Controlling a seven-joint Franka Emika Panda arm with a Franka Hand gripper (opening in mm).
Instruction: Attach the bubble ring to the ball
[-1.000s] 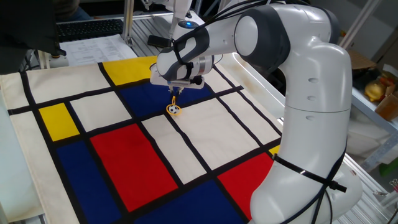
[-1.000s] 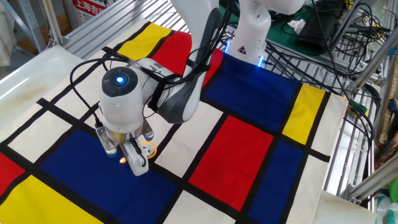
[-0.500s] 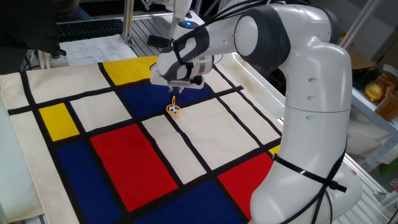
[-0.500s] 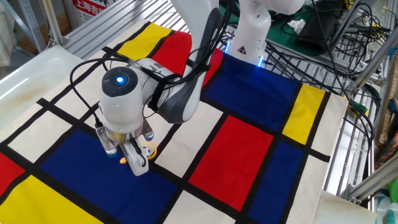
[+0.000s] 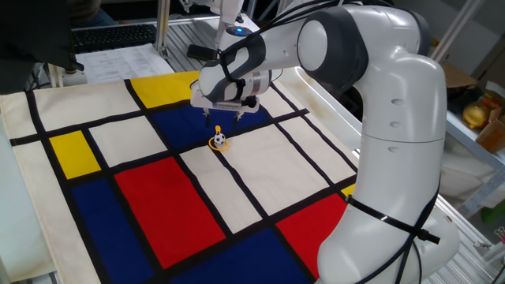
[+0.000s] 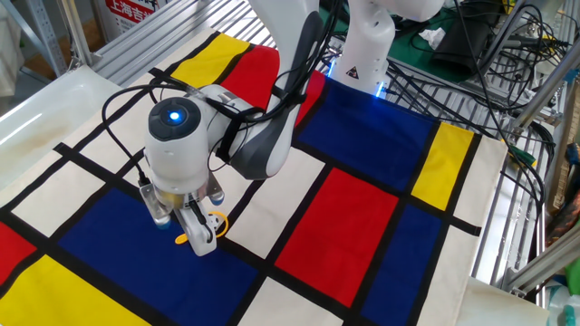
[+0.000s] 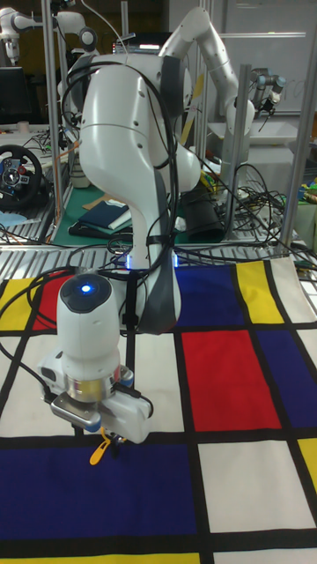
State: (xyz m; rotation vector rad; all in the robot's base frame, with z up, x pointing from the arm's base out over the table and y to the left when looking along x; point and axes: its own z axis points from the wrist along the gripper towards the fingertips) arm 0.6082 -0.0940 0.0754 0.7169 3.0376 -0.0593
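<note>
Hand (image 5: 220,121) open just above bubble ring (image 5: 218,141) circling ball (image 5: 222,140) on colour-blocked cloth (image 5: 158,197); nothing crowds them

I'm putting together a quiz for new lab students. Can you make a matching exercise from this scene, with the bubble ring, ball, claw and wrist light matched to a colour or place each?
Column one:
1. bubble ring
2. ball
3. claw
4. wrist light

Column two:
A. white with black patches
B. glowing blue
C. yellow-orange
D. just above the ring, over the cloth

Pairs: 1-C, 2-A, 3-D, 4-B
</note>
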